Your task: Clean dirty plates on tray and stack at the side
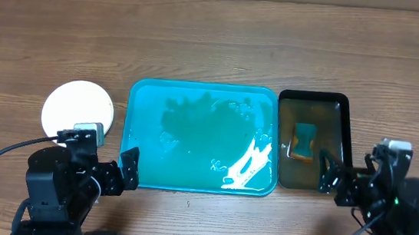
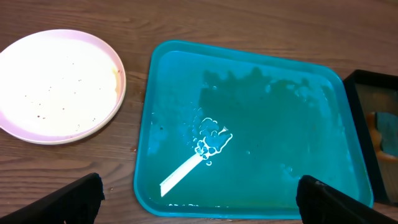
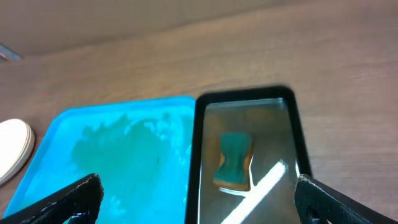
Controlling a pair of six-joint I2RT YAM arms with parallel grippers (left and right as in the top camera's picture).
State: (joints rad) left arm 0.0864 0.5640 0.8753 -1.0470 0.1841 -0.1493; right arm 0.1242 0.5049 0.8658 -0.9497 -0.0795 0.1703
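At the far left, the overhead view gives us the plates (image 1: 79, 109) only as one pale round disc on the wooden table (image 1: 217, 41), just beside the tray's left end and apart from it. The left wrist view adds what that misses: the top plate's smooth glossy face is dotted with fine dark specks, has a faintly pinkish rim, and carries a small brownish mark at its right edge. From the right wrist view we catch the side of the pile, thick and layered, though we cannot count the plates.

The left arm sits folded low at the table's near edge, with the left gripper (image 2: 199, 182) facing out over the tray's near left corner. Its two dark fingers are spread wide at the frame's bottom corners and grasp nothing.

The tray (image 1: 142, 96) is a teal plastic rectangle with rounded corners and a raised rim. Its floor is wet, with darker patches and a bright streak of glare.

Touching its right end is a smaller black tray (image 1: 313, 97) holding brownish liquid. A sponge (image 1: 304, 138) lies in it, green on top and yellow below, plainest from the right wrist.

The right arm crouches at the near edge by the black tray. The right gripper (image 3: 198, 182) is likewise spread wide and unladen.
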